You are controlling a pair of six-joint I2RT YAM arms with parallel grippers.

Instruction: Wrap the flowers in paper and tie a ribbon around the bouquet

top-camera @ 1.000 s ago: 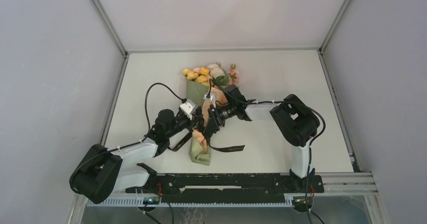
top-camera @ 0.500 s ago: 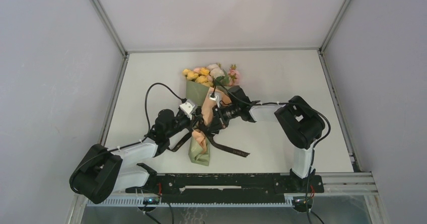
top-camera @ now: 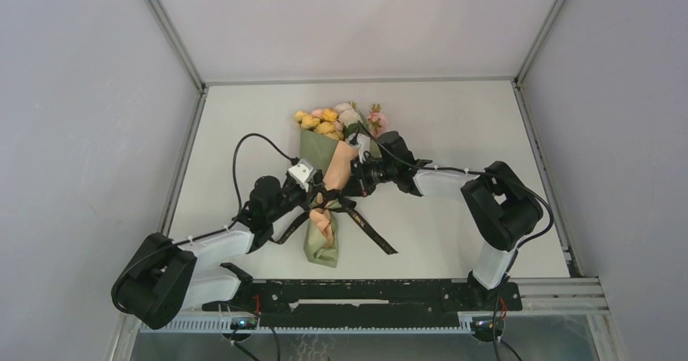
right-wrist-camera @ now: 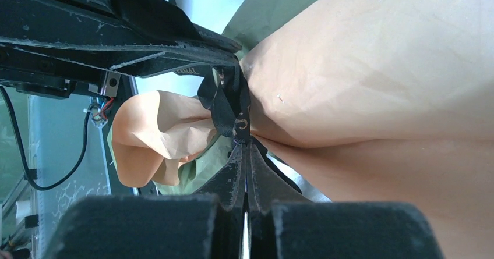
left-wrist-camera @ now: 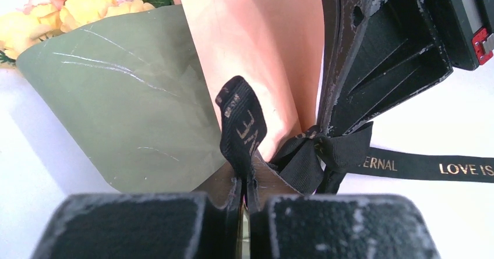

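The left pincer (left-wrist-camera: 244,209) is shut tight on a loop of the ribbon (left-wrist-camera: 241,125), which is black with pale letters. The loop stands up right in front of its tips, pinched between the two fingers. The right pincer (right-wrist-camera: 246,203) is shut too. It bites another bit of the same ribbon just ahead of its tips. The two pincers reach the bouquet (top-camera: 335,164) from each side, and their tips are very close together. The ribbon's knot sits at the thin middle of the bouquet. It is a little past the left pincer's tips and to their right, just beside the right pincer's fingers. From the knot one long tail of ribbon runs off to the right of the left pincer and lies flat on the white table (top-camera: 454,126). The paper (left-wrist-camera: 128,102) is wrapped round like a cone, green on one side and peach on the other. The green part is ahead of the left pincer and to its left, and the peach part is straight ahead. For the right pincer, peach paper fills the space ahead and to its right. The flowers (top-camera: 337,119) are yellow, pink and white. They poke out of the wide end of the cone, far ahead of the left pincer. The bouquet lies on the table.
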